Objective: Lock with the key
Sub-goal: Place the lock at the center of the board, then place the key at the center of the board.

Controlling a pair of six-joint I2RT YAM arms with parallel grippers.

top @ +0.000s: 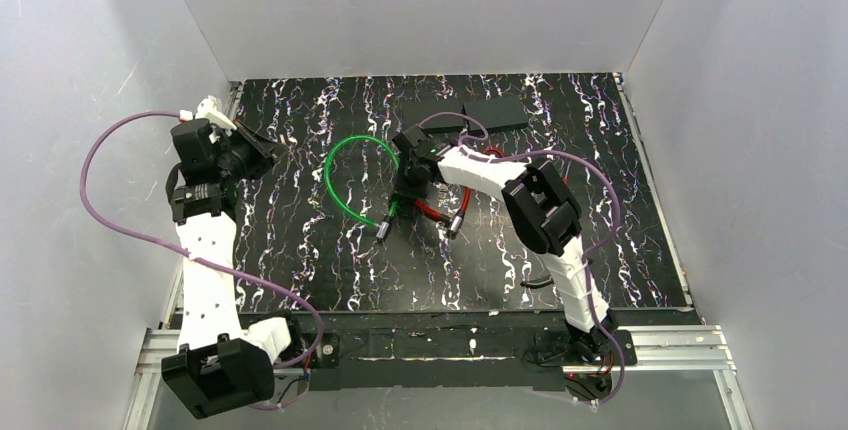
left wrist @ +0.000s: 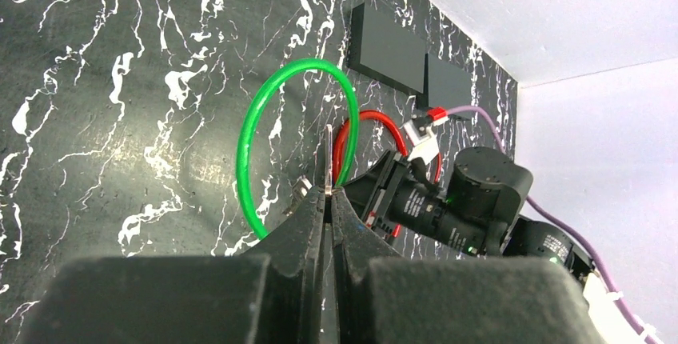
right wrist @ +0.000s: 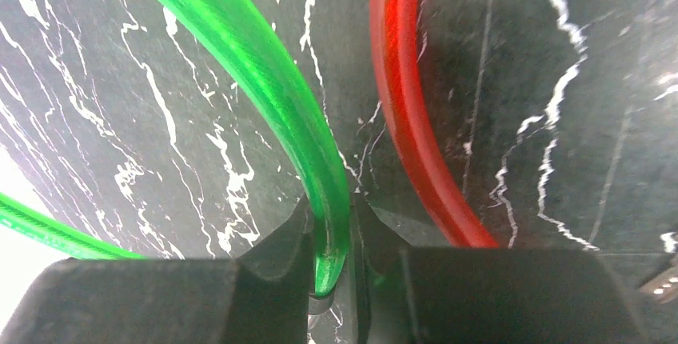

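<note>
A green cable lock (top: 345,165) lies looped on the black marbled table, its metal lock end (top: 383,231) pointing toward the near edge. My right gripper (top: 408,190) is shut on the green cable (right wrist: 272,80) close to that end, and the cable runs down between its fingers (right wrist: 329,232). My left gripper (top: 274,150) hovers at the table's left side, apart from the lock. It is shut on a thin metal key (left wrist: 329,160), which sticks out edge-on past the fingertips (left wrist: 329,197) toward the green loop (left wrist: 252,144).
A red cable lock (top: 440,212) lies just right of the green one, under my right arm; its cable (right wrist: 408,104) passes beside the right fingers. Two flat black pads (top: 495,112) lie at the back. White walls enclose the table.
</note>
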